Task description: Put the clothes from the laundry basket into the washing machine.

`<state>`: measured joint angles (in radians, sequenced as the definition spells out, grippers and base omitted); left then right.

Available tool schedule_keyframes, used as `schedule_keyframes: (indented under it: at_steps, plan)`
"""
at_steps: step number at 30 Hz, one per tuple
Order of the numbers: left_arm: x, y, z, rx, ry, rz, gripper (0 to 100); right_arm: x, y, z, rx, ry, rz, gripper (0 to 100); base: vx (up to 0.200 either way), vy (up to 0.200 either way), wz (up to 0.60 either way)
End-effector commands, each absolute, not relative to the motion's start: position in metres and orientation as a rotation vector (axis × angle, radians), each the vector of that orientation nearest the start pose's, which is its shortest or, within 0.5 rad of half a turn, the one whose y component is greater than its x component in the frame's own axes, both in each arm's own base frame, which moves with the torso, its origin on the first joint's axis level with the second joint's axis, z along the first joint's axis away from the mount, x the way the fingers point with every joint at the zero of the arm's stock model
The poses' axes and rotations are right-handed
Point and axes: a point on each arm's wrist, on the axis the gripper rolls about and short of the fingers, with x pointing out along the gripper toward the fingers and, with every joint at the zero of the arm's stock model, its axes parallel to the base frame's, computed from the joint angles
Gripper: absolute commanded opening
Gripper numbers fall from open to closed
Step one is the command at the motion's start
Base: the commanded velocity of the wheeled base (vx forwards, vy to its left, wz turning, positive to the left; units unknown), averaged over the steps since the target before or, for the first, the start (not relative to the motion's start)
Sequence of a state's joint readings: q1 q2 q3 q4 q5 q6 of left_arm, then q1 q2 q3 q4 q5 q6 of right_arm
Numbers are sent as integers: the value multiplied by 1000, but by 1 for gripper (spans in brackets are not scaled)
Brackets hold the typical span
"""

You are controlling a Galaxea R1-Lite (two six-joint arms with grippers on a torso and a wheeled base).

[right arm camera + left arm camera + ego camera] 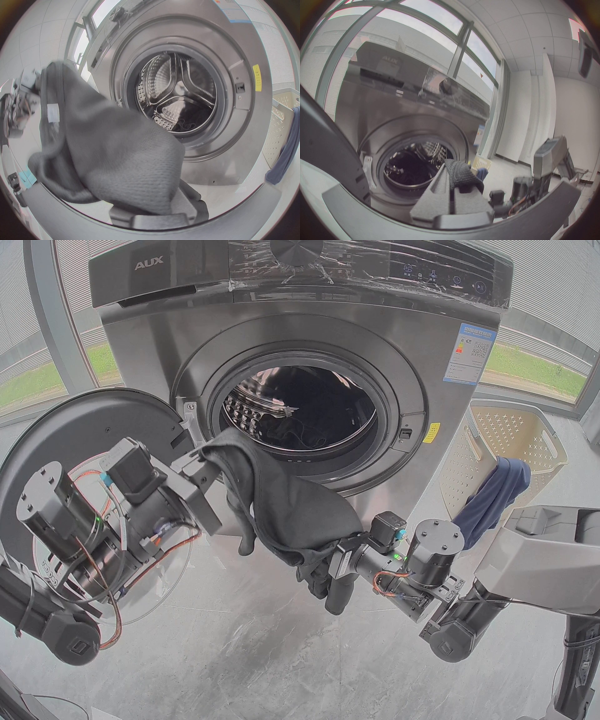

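A dark grey knit garment (pixel 287 502) hangs stretched between my two grippers in front of the washing machine's (pixel 156 359) open drum (pixel 300 405). My left gripper (pixel 203 465) is shut on its upper end, just left of the drum's mouth; the cloth shows between its fingers (pixel 462 178). My right gripper (pixel 331 555) is shut on the lower end, below the drum; the garment (pixel 118 150) drapes over it and hides its fingers. Dark clothes (pixel 190 120) lie inside the drum. The beige laundry basket (pixel 537 440) stands right of the machine, with a blue garment (pixel 494 496) hanging over its rim.
The machine's round door (pixel 81 434) is swung open to the left, behind my left arm. Grey tiled floor (pixel 262 652) lies in front of the machine. Windows stand behind the machine on both sides.
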<state>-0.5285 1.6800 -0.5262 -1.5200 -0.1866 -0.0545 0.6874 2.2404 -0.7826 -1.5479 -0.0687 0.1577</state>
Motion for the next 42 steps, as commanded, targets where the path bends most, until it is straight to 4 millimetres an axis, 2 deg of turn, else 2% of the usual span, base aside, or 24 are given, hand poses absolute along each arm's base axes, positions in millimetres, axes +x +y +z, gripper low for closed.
schedule_keyframes:
  at_steps: [1, 3, 4, 9, 15, 22, 23, 29, 33, 42]
  plan:
    - [233, -135, 170, -65, -210, -725, 0, 290, 236, 109, 223, -103, 627, 0, 0, 0, 0]
    - [232, -136, 157, -51, -164, -735, 0, 289, 235, 113, 227, -113, 626, 0, 0, 0, 0]
    - [234, -137, 143, -37, -112, -746, 0, 286, 235, 119, 235, -127, 632, 0, 0, 0, 0]
    - [241, -142, 115, 3, -23, -752, 0, 275, 235, 139, 256, -174, 654, 0, 0, 0, 0]
    - [250, -144, 98, 11, 35, -736, 0, 269, 234, 147, 264, -192, 661, 0, 0, 0, 0]
    - [250, -143, 95, 15, 46, -736, 0, 270, 234, 147, 262, -191, 659, 0, 0, 0, 0]
    - [251, -142, 95, 16, 48, -736, 100, 270, 234, 147, 262, -191, 659, 0, 0, 0, 0]
    - [248, -142, 92, 14, 65, -744, 100, 270, 234, 147, 262, -193, 657, 0, 0, 0, 0]
    - [229, -133, 74, 37, 176, -776, 100, 273, 231, 150, 265, -203, 647, 0, 0, 0, 0]
    - [219, -131, 54, 104, 259, -818, 100, 273, 229, 151, 270, -205, 643, 0, 0, 0, 0]
